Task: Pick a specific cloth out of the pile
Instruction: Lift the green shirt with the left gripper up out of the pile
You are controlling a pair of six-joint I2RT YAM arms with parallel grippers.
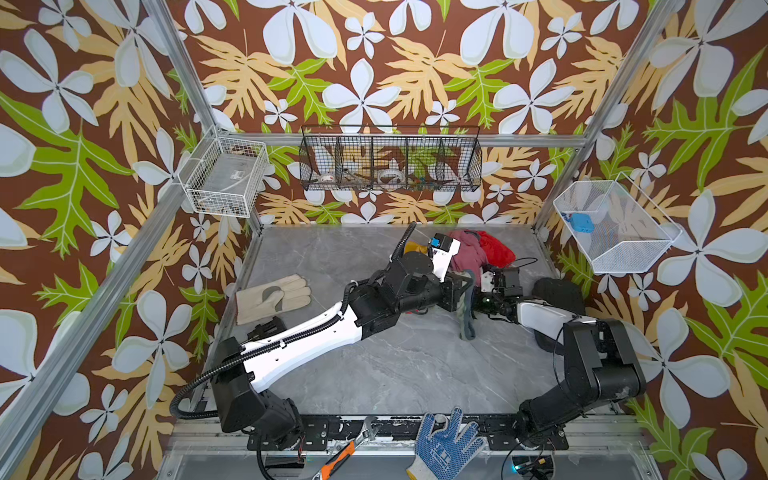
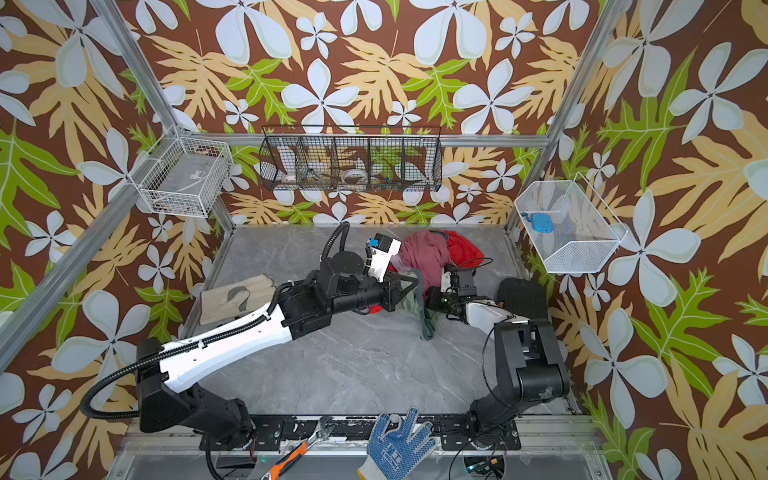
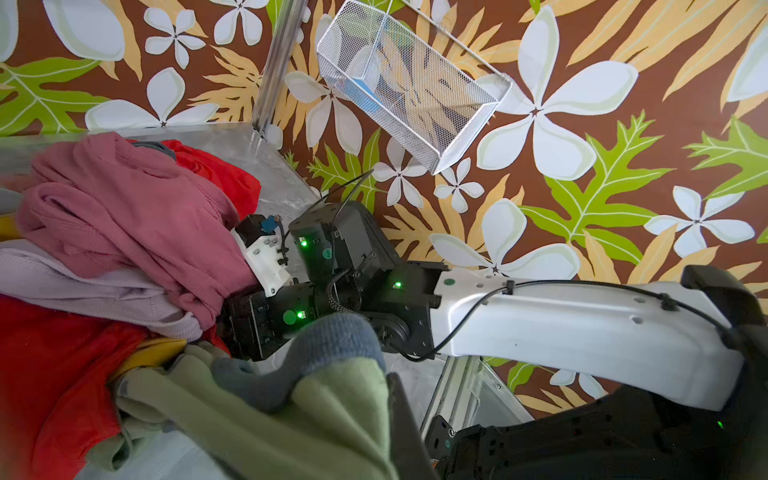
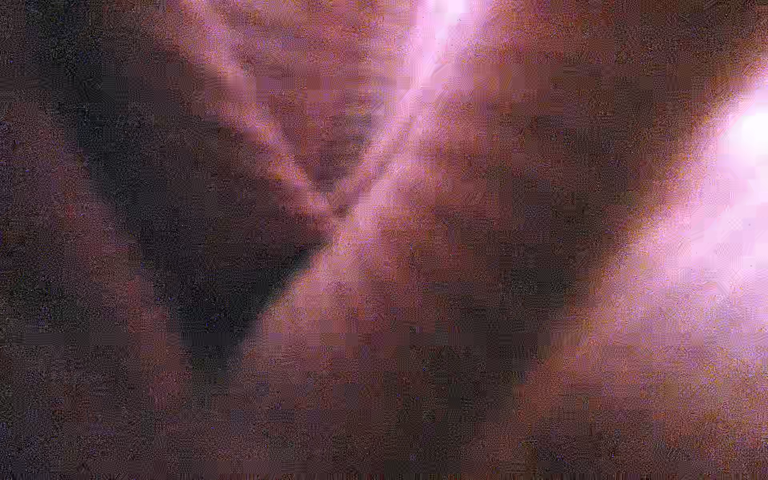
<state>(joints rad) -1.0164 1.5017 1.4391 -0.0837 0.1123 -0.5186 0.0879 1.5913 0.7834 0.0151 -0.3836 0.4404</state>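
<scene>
The cloth (image 1: 467, 322) (image 2: 427, 322) is olive green with grey trim. It hangs from my left gripper (image 1: 462, 291) (image 2: 409, 291), which is shut on its upper edge just in front of the pile (image 1: 469, 251) (image 2: 428, 253). In the left wrist view the cloth (image 3: 291, 415) drapes over one dark finger (image 3: 405, 428). The pile (image 3: 124, 216) holds pink, red, lilac and yellow garments. My right gripper (image 1: 484, 286) (image 3: 232, 324) is pushed into the pile's near side, its fingers hidden by pink fabric. Pink fabric also fills the right wrist view.
A cream work glove (image 1: 272, 297) lies at the table's left. On the front rail lie a blue dotted glove (image 1: 446, 444), a wrench and an orange-handled tool (image 1: 345, 451). Wire baskets hang on the left (image 1: 226, 174), back (image 1: 390, 158) and right (image 1: 615, 228) walls.
</scene>
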